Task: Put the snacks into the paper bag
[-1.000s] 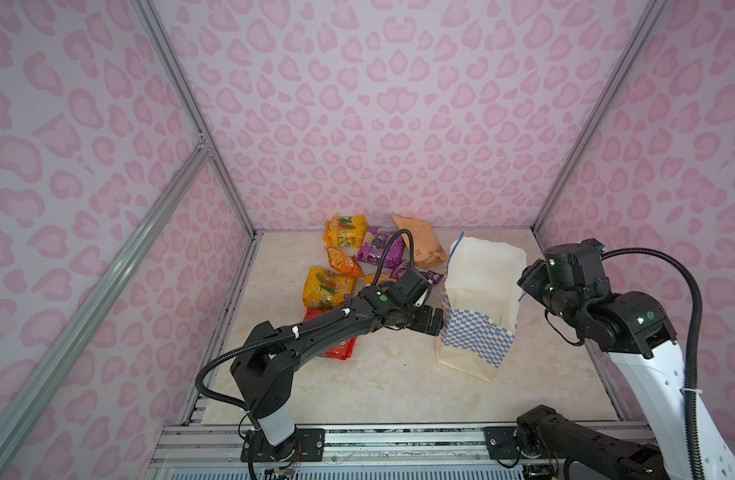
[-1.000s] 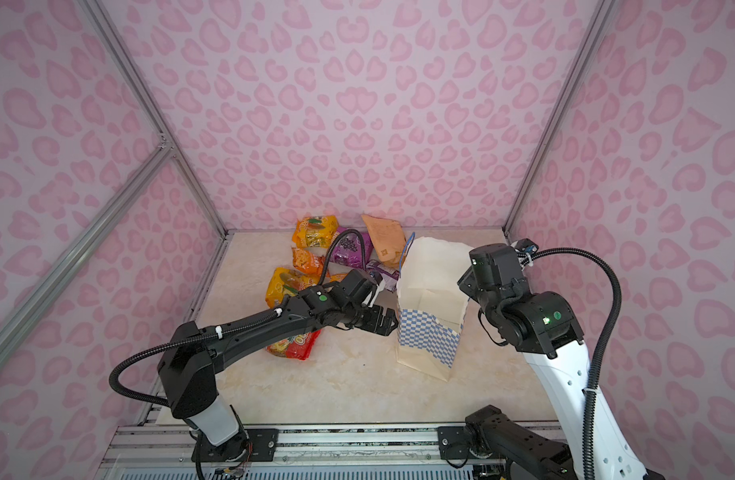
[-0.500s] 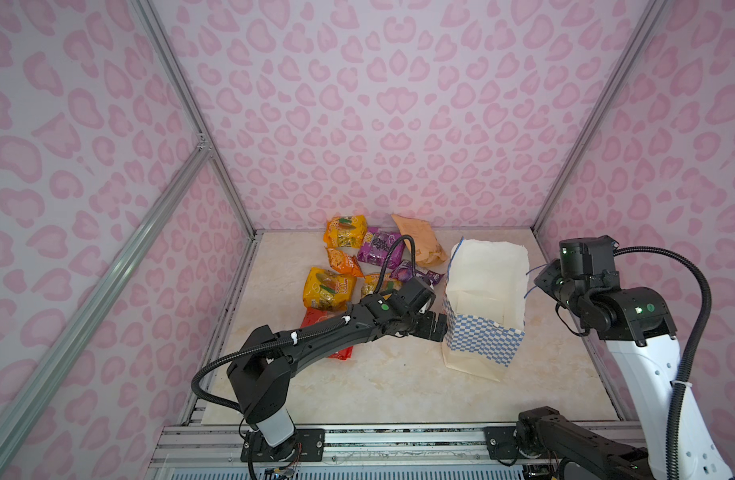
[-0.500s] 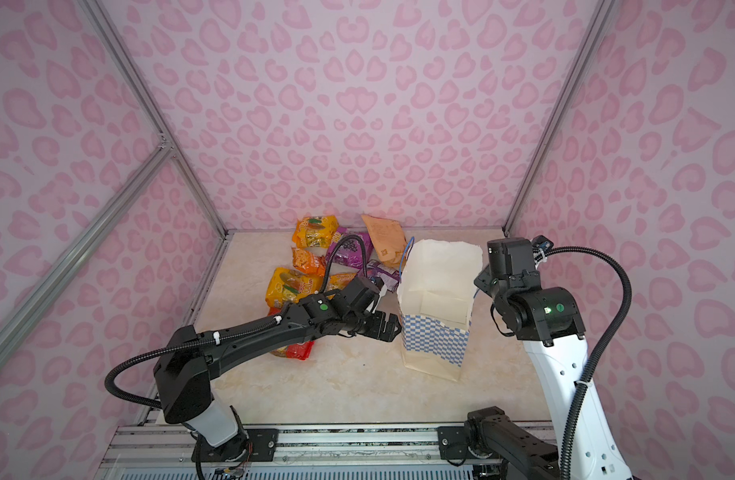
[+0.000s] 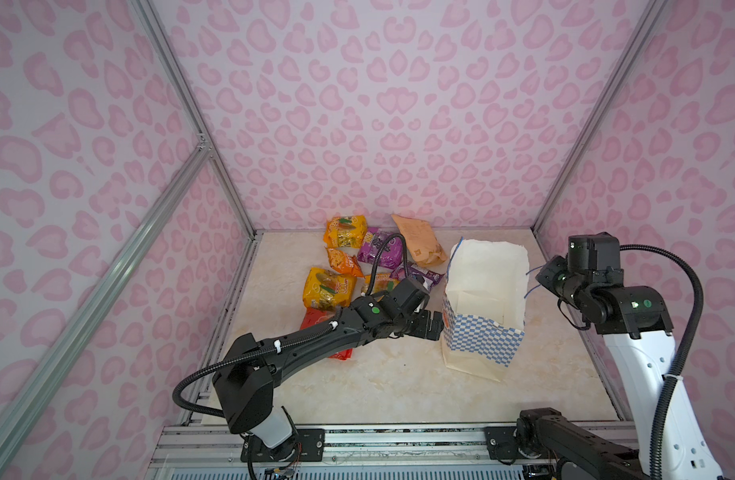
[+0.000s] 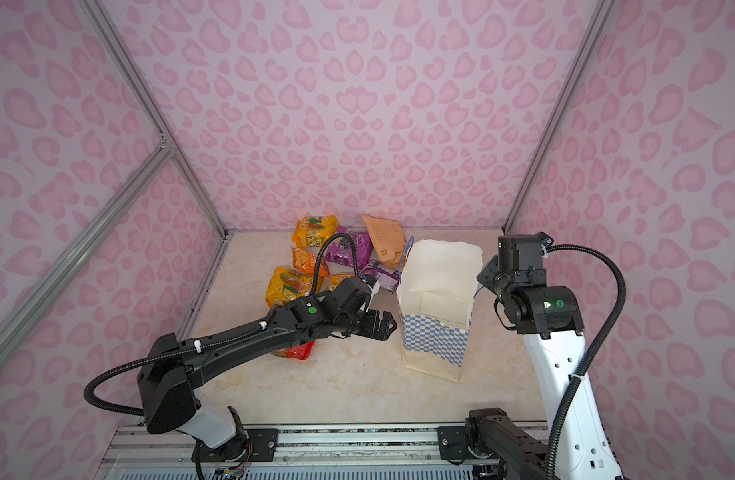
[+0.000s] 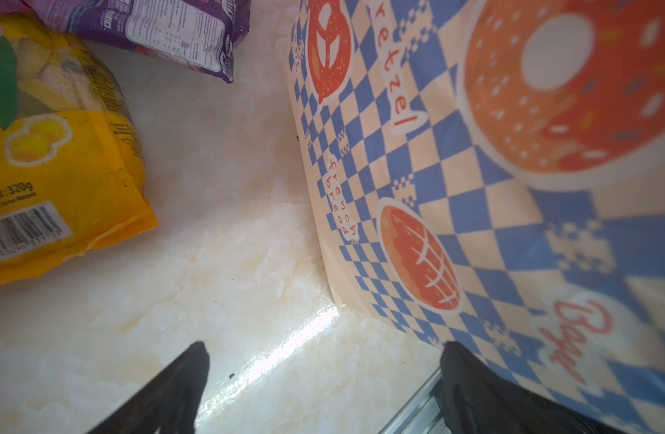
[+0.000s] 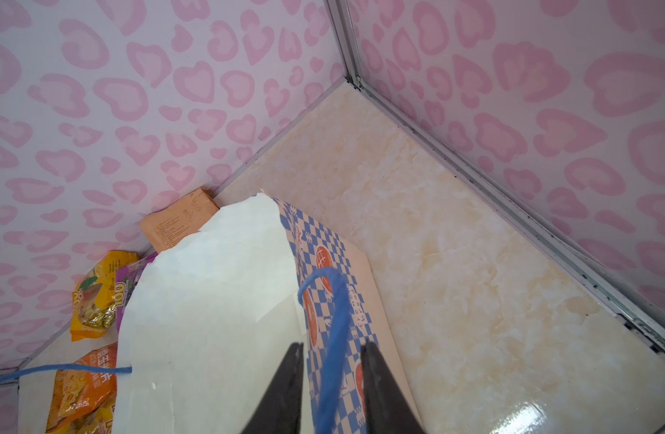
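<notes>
- My paper bag (image 5: pixel 482 345) looks empty.
- Snacks (image 5: pixel 328 289) all lie at its ten o'clock.
- Left gripper (image 7: pixel 325 351): open, empty.
- Right gripper (image 8: pixel 331 345): jaws apart around the blue cord (image 8: pixel 338 300).

Paper bag (image 5: pixel 482 340): blue-and-white checkered, white inside, upright, mouth open; snacks (image 5: pixel 328 286): yellow, purple, red, tan packets clustered beside it

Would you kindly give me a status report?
Left gripper open, empty, beside bag. Right gripper astride handle, not clamped. Snacks on table. Bag mouth clear.
</notes>
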`<state>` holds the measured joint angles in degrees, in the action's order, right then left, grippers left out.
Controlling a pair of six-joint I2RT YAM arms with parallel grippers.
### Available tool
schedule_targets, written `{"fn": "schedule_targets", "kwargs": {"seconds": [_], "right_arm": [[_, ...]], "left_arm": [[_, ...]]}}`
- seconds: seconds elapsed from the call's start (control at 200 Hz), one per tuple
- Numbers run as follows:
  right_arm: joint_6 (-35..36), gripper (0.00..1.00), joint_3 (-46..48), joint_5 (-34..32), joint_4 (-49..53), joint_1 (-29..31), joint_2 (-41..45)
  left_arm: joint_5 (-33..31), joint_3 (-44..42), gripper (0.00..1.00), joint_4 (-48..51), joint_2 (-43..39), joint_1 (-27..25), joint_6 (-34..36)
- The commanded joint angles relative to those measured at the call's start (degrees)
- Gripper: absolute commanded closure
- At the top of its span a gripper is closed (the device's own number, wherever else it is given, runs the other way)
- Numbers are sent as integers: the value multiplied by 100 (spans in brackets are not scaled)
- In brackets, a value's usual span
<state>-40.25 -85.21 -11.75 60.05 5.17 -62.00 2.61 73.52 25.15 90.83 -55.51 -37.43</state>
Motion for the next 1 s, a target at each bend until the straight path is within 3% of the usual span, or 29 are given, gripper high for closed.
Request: {"fn": "schedule_targets", "kwargs": {"seconds": [0.0,0.18,0.395,0.67,0.855,0.995], "right_arm": [[144,79,186,291,-248,-46,-14],[258,100,286,506,-462,-86,3],[383,100,351,704,-545,-119,36],[439,100,426,1055,-618,-139,122],[576,100,323,1101,-436,-154,159],[619,100,354,1214,-403,-173,197]], "left_arm": [[-119,32,2,-115,-247,22,-95],[-154,-68,3,-243,-774,202,-433],[94,-139,3,-906,-836,744,-1128],[144,1580,2,-756,1278,1325,-1117],[-292,2661,3,-554,2468,1709,-1313],[-129,3767,4,-387,3508,1906,-1191]]}}
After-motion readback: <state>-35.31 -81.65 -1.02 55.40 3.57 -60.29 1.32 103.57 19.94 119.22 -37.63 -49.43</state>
